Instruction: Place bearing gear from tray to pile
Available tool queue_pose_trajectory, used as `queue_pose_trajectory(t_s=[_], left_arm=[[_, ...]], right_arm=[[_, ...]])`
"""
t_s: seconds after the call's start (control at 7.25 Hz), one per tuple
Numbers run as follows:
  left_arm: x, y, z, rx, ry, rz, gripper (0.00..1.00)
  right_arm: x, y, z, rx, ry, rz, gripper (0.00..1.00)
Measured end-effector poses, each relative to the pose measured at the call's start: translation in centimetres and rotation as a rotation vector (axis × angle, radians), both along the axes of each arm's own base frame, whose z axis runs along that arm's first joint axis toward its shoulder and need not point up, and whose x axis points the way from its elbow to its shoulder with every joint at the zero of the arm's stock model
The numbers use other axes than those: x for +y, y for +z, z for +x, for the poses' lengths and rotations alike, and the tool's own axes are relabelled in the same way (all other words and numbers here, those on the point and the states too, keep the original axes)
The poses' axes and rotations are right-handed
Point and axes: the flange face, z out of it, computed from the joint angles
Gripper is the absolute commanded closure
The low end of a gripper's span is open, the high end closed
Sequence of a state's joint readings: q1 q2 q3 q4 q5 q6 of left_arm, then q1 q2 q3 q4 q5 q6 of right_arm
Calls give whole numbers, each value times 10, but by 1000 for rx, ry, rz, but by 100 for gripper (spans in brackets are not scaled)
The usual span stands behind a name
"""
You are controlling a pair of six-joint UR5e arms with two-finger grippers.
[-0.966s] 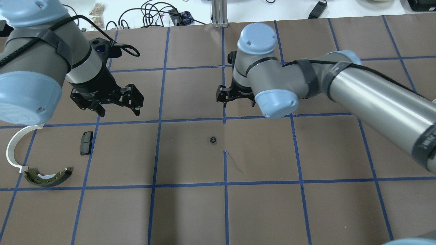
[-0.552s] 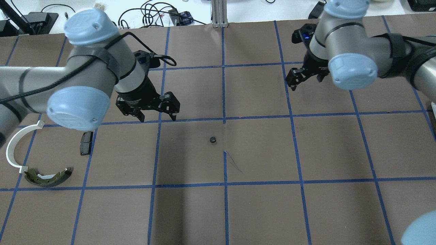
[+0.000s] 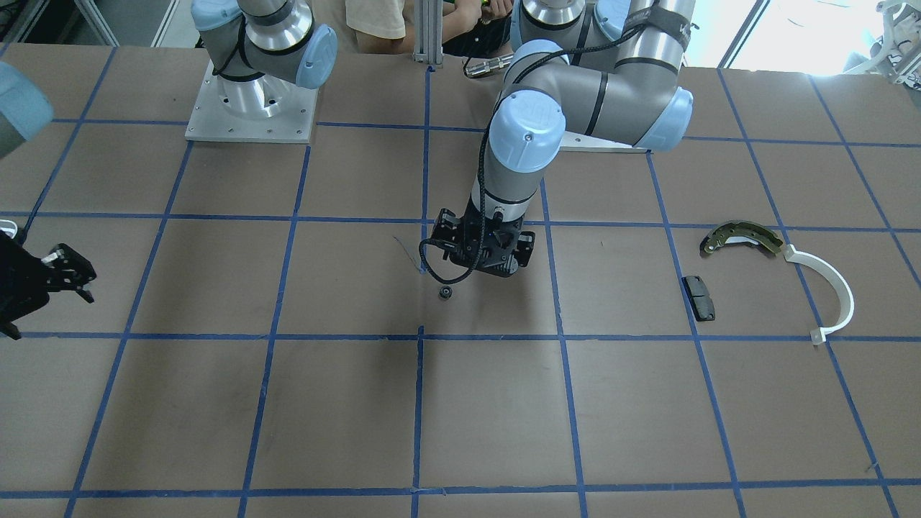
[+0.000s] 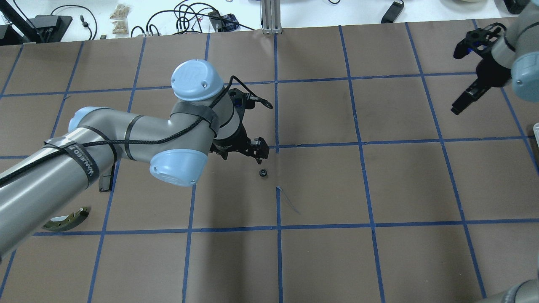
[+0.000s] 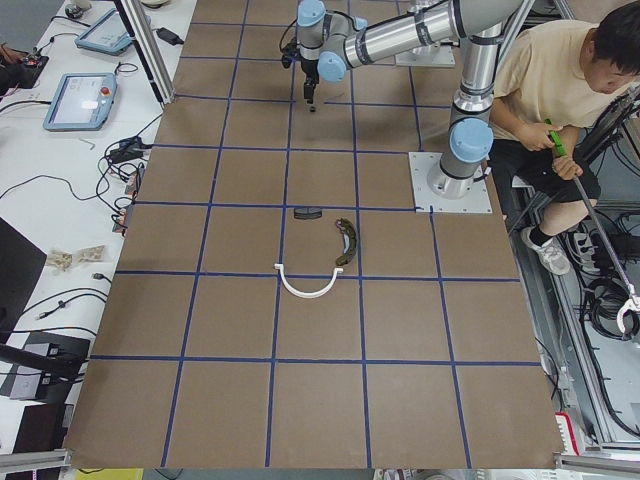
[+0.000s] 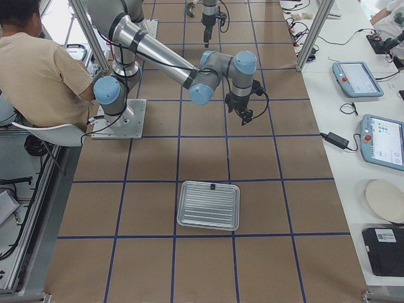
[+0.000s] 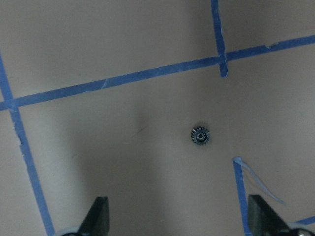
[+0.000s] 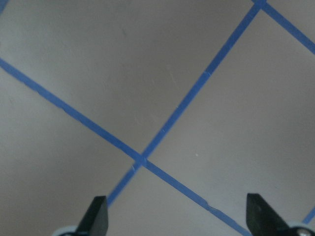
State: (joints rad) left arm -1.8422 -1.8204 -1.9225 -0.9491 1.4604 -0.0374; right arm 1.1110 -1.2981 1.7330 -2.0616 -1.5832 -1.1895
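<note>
The bearing gear (image 4: 262,173), small, black and toothed, lies on the brown table near its centre, off the tray. It also shows in the front view (image 3: 445,291) and the left wrist view (image 7: 199,136). My left gripper (image 4: 243,154) is open and empty, hovering just beside the gear, its fingertips (image 7: 98,216) apart. The pile lies at my far left: olive-gold brake shoe (image 3: 741,236), white arc (image 3: 835,288), black pad (image 3: 699,298). My right gripper (image 4: 461,103) is open and empty over bare table at the far right. The tray (image 6: 208,205) shows in the right side view.
Blue tape lines grid the brown table (image 4: 379,189). In the overhead view my left arm (image 4: 105,143) covers the white arc and a small part of the pad. A seated person (image 5: 560,90) is behind the robot bases. Cables and tablets lie beyond the table's far edge.
My left arm has swung right, from over the pile to just beside the gear. My right arm has pulled back from the centre to the far right. The gear has not moved.
</note>
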Motion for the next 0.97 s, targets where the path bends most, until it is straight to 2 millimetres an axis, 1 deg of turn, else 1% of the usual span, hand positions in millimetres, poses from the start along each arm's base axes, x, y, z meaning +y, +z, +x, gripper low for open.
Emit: queue_pose_trajectory(t_s=[0.14,0.28,0.41,0.55,0.69,0.83,0.97], left_arm=[[-1,-21,-10,-2,-18,0,0],[-2,-38,-16,-6,-28,6,0],[-4,-53,-20,-8,-31,12,0],[-5,-63,-22,-10,-36,17,8],[-5,-71,-24,-11,-42,22,28],[-4,-77,-28,-12,-52,25,37],[-1,-81,-33,-14,-64,28,61]], right_arm=[[8,-2,-34,9,129,8,0],[17,-5,-66,14,184,13,0],[28,-13,-101,16,218,30,0],[39,-23,-134,14,287,52,0],[46,-37,-159,10,372,68,0],[50,-51,-177,16,457,70,0],[53,-66,-192,18,569,72,0]])
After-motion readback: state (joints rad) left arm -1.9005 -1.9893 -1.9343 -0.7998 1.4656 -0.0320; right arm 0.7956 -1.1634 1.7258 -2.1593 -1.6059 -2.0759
